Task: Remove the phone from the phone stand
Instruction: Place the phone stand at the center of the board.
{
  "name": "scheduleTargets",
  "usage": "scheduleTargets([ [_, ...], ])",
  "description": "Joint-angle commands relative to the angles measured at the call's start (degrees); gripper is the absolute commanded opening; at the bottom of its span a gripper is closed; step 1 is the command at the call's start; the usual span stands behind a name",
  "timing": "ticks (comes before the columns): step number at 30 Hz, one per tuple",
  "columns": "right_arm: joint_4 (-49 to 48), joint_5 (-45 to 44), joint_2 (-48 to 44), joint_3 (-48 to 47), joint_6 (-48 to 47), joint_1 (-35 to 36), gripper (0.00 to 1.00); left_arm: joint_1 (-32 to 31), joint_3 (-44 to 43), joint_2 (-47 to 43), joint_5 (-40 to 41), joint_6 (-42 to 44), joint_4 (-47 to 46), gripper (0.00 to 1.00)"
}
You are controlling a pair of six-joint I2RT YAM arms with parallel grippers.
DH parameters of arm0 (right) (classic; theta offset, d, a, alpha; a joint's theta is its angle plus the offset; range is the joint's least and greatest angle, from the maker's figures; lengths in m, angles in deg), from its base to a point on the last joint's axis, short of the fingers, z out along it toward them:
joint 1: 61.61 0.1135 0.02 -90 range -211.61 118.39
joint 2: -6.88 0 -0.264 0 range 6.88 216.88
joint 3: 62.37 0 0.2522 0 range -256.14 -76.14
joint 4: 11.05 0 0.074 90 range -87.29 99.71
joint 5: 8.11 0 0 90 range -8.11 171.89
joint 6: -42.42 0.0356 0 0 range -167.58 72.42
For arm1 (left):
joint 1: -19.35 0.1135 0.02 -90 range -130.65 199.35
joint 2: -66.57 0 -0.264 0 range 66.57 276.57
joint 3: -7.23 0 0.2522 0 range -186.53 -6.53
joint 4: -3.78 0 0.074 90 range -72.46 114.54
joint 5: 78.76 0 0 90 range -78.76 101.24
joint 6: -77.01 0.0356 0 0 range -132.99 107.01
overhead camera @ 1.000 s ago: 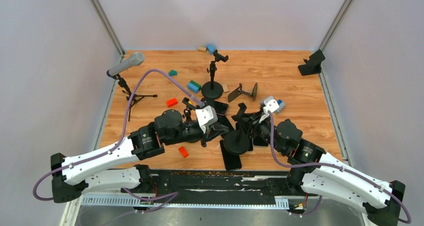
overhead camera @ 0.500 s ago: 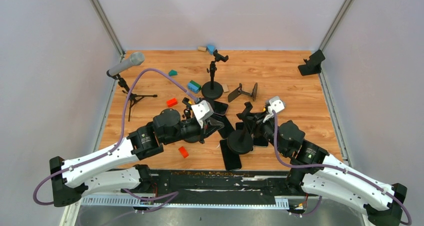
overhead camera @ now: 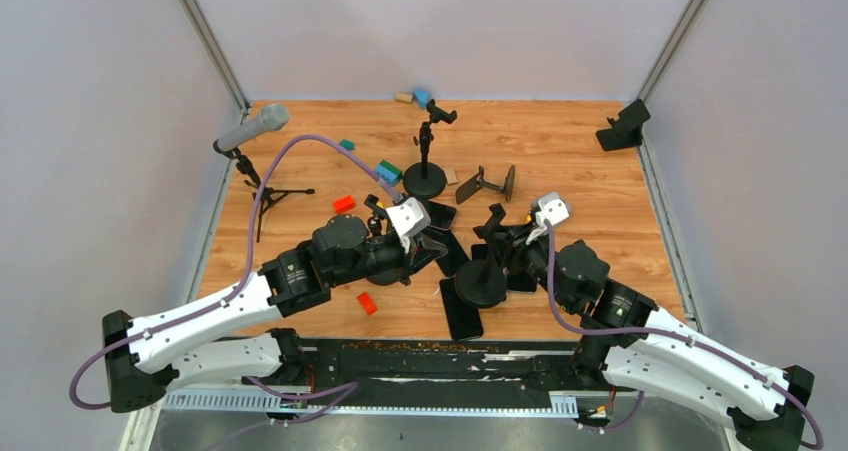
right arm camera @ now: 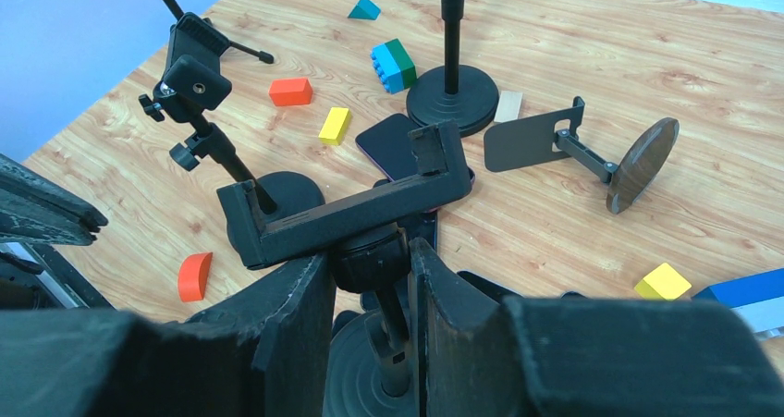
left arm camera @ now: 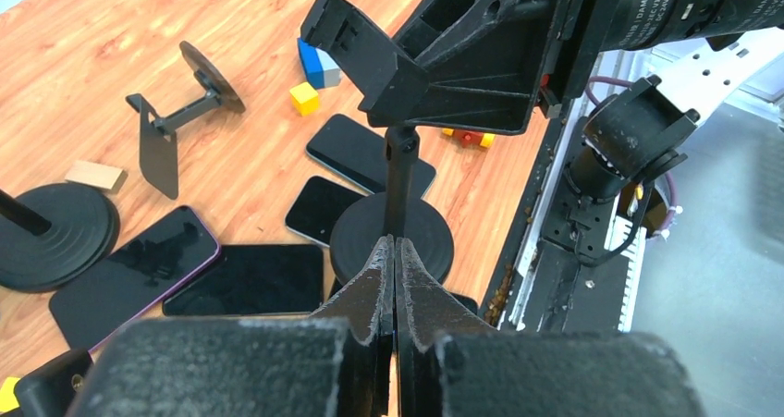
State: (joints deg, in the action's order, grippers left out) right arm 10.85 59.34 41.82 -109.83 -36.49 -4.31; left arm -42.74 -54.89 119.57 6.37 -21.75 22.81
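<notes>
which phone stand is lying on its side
The plate-and-disc stand right of the tall pole stand; only its round base sits on edge, not flat.

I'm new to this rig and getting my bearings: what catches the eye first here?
The right pincer clamps the neck of a black round-based phone stand in the middle of the wooden table, its cradle empty. Several dark flat phones lie around its base, and the shut left pincer points at its pole.
</notes>
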Motion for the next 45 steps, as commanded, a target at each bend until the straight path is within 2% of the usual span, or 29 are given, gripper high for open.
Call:
scheduleTargets([
  [1, -4.3, -1.3, -0.8, -2.0, 1.3, 0.1, 0.0, 0.5, -0.8, 0.6, -0.3, -1.4, -0.9, 0.0],
  [8, -3.6, -4.2, -1.2, -2.7, 1.4, 0.0, 0.0, 0.9, 1.1, 2.8, 0.1, -8.3, -1.8, 0.0],
  [10, -3.2, -4.7, -1.7, -2.9, 1.5, 0.1, 0.0, 0.9, 4.1, 3.0, 0.0, -11.3, -2.8, 0.07],
  [12, -3.0, -5.0, -2.1, -2.9, 1.4, 0.1, 0.0, 0.9, 7.0, 2.6, 1.0, -13.5, -4.4, 0.1],
  [20, -2.8, -6.2, -2.8, -2.7, 1.8, 0.1, 0.0, 0.4, 15.1, -0.6, 8.8, -17.4, -4.8, 0.3],
  [28, 1.3, -14.6, 1.9, -7.7, -0.6, -0.9, 0.0, -0.4, 16.9, -2.2, 9.7, -17.8, -4.6, 0.33],
  [33, 7.2, -9.3, 10.8, -17.1, -1.5, -11.3, 0.0, -1.0, 14.5, -1.1, 5.6, -13.9, -2.1, 0.37],
  [38, 7.6, -2.2, 18.2, -24.6, -3.7, -27.0, 0.0, -1.7, 11.9, -0.1, 2.7, -10.7, 3.2, 0.43],
  [41, 4.6, 5.3, 23.2, -28.4, -3.4, -38.0, 0.0, -1.7, 12.4, -1.7, 1.3, -10.0, 3.5, 0.49],
  [45, -3.0, 8.7, 32.4, -32.6, -3.5, -45.8, 0.0, -1.7, 12.5, -3.8, -2.4, -8.2, 4.8, 0.52],
])
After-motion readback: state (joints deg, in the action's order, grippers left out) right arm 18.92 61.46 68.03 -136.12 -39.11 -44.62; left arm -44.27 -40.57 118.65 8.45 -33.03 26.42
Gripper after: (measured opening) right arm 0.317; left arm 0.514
